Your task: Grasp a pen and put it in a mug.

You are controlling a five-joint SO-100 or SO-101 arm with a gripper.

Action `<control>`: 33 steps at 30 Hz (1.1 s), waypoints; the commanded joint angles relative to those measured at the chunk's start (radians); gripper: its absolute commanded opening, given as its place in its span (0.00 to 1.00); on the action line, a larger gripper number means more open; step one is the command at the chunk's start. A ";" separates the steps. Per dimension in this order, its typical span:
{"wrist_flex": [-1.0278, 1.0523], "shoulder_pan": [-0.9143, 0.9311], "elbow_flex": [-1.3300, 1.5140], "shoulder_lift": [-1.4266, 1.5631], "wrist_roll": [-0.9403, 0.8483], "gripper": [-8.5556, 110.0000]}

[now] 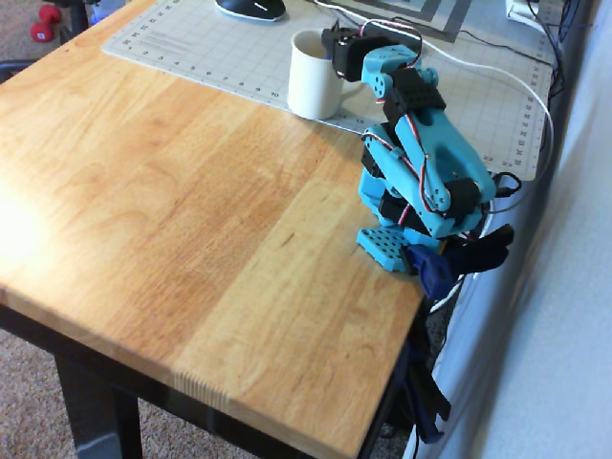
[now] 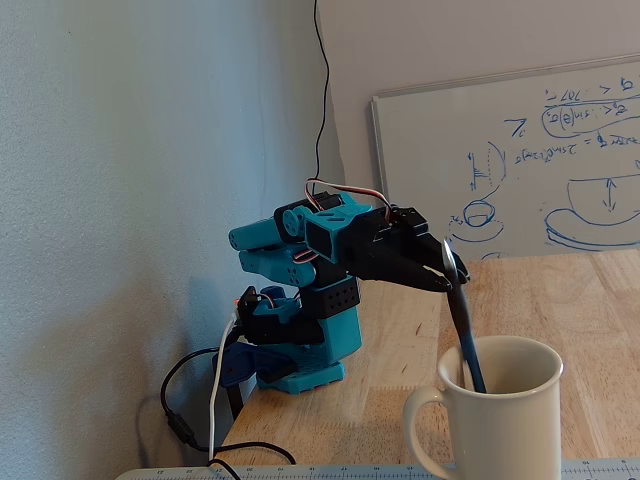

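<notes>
Pen: one pen (image 2: 463, 335), tilted, lower end inside the mug.
Mug: one white mug (image 2: 492, 420), unmarked.
Gripper: gripper (image 2: 447, 272) clamps pen's top.
Whiteboard: one whiteboard (image 2: 520, 160) at two o'clock, blue scrawl unreadable.

Illegible blue scrawl, whiteboard (image 2: 520, 170); perhaps numerals

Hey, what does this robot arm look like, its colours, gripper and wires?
The arm has bright teal-blue plastic shells with black motor blocks. The gripper is black with tapered fingers. Red and white wires loop over its wrist, and a white cable and a black cable trail from the base.
</notes>
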 commanded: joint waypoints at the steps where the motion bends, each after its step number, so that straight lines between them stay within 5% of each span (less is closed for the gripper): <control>1: -0.020 -0.015 -0.029 0.002 0.003 0.22; 8: -0.020 -0.132 -0.029 0.005 0.091 0.30; 24: 0.002 -0.525 -0.011 0.000 1.098 0.30; 33: 0.318 -0.657 -0.014 0.018 1.342 0.30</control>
